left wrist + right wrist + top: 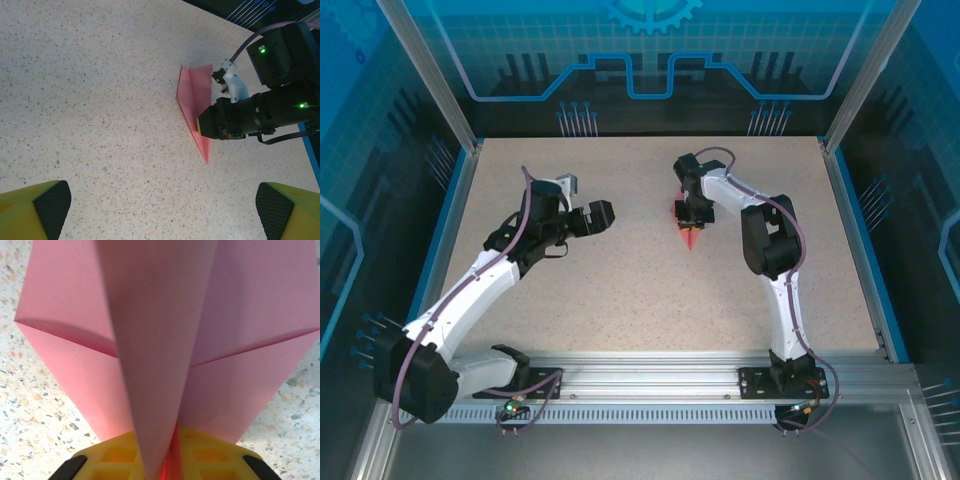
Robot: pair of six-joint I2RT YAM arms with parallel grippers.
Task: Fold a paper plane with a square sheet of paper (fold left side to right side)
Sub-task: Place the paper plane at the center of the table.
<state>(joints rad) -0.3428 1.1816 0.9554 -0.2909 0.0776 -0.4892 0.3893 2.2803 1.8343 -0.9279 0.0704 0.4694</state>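
The paper plane (194, 102) looks finished, its ridge nipped in the narrow right claw (691, 222), the left claw (162, 207) wide and empty; release likely comes next.

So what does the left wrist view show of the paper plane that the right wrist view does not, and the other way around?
Left wrist view: the whole slim outline of the paper plane lying on the table, the right gripper over it, and the left gripper wide open, apart from it. Right wrist view: the folds up close, with the centre ridge running down between that gripper's yellow fingers and a slanted crease on each side. Both: pink paper on the speckled table.
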